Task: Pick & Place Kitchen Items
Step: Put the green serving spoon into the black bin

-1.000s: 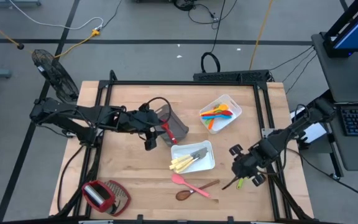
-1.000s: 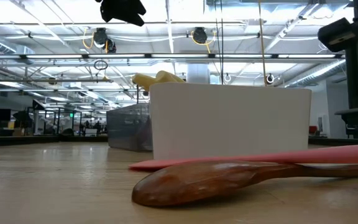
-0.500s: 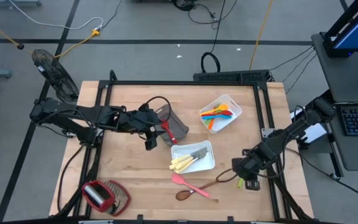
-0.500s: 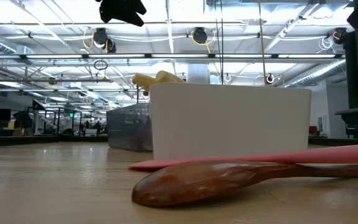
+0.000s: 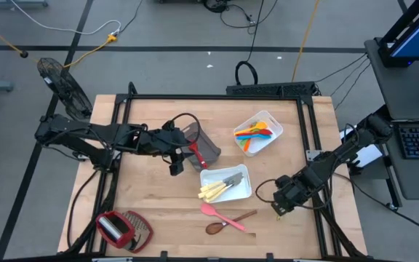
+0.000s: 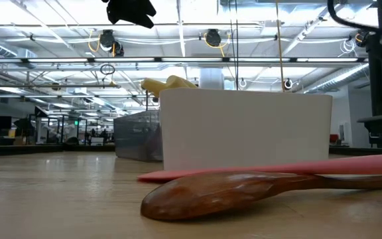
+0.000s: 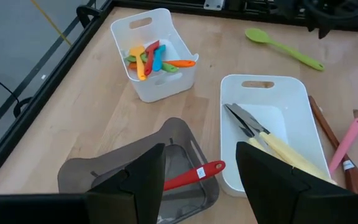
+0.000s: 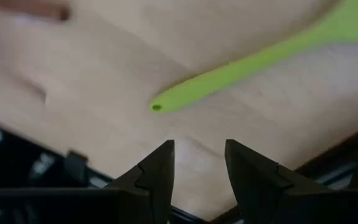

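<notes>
The right pincer (image 8: 197, 180), fingers parted and empty, hovers near the green spoon's (image 8: 247, 65) handle tip.

Pale wood-grain table (image 5: 151, 189) fills the middle of the high view. Two white trays: the upper right one (image 5: 273, 118) holds blue, orange, red, yellow and green utensils (image 5: 255, 135); the central one (image 5: 246, 191) holds pale yellow-handled knives (image 5: 215, 190) with grey blades. A pink spatula (image 5: 219, 215) crosses a brown wooden spoon (image 5: 225, 223). Grey translucent bin (image 5: 208, 149) with a red-handled tool (image 5: 194, 155). Bright green spoon (image 7: 284, 48). Lower left, a red gadget with wire mesh (image 5: 122, 229)
</notes>
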`<action>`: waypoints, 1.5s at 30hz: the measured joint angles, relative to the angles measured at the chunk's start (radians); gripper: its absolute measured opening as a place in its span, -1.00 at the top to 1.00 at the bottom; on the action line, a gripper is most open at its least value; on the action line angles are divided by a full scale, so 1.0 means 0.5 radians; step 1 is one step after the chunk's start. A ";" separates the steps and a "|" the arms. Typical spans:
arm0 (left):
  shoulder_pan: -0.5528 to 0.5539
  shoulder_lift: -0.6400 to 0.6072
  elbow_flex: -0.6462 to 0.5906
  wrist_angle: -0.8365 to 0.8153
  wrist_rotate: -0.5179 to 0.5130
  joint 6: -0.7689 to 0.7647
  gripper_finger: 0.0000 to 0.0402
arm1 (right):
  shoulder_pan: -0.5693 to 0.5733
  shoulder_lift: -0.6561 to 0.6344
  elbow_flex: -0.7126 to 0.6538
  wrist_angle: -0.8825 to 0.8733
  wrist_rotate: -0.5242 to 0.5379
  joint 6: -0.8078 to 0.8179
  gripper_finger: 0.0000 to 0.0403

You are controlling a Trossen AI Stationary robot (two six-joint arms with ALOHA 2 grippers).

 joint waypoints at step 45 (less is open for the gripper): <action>-0.001 0.000 0.000 -0.012 -0.001 0.159 -0.01 | 0.139 -0.009 -0.632 0.438 0.448 1.091 0.33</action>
